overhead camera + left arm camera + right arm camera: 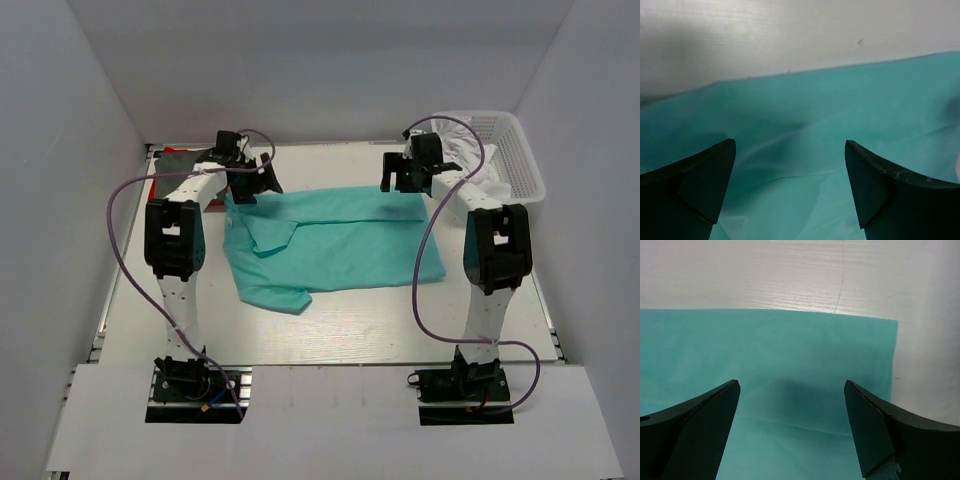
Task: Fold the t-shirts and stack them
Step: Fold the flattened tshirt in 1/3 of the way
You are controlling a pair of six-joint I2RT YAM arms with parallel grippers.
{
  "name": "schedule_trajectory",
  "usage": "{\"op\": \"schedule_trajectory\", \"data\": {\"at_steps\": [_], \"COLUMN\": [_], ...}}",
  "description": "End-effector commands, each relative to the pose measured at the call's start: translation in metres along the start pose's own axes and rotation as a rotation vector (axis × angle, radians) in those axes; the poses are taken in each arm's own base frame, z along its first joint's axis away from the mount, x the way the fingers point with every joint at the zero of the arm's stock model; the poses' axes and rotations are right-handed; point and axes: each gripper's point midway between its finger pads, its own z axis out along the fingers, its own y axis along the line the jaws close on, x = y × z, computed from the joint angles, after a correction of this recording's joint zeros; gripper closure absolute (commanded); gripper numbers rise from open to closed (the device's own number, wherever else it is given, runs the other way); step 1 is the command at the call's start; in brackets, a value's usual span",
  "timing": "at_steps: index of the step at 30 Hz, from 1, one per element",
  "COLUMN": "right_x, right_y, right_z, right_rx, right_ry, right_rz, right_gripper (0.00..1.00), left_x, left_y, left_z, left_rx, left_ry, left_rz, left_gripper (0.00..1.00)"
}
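Observation:
The mint-teal t-shirt (pixel 335 245) lies spread across the middle of the table, partly folded, one sleeve at the front left. My left gripper (pixel 252 185) hangs open over its far left corner; the cloth (pixel 790 165) fills the view between the fingers. My right gripper (pixel 405 178) hangs open over its far right edge; the cloth (pixel 790 365) and its right hem show there. A dark grey shirt (pixel 178 158) on a red shirt (pixel 152 190) lies at the far left, mostly behind the left arm.
A white lattice basket (pixel 510 150) holding white cloth stands at the far right corner. White walls close in the table on three sides. Purple cables loop from both arms over the table.

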Motion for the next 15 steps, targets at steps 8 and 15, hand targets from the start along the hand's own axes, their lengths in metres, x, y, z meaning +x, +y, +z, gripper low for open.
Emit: {"op": "schedule_trajectory", "data": {"at_steps": [8,15], "right_x": [0.035,0.05], "right_y": [-0.01,-0.025], "right_z": [0.033,0.043], "right_rx": [0.012,0.028], "right_ry": [0.097,0.151], "right_rz": [0.109,0.144], "right_gripper": [0.1,0.1], "left_x": [0.047,0.033], "left_y": [0.033,0.045], "left_z": [0.018,0.056], "left_rx": [0.005,-0.009], "left_ry": [0.092,0.094], "left_rz": [-0.04,-0.013], "left_gripper": [0.0,0.0]}}
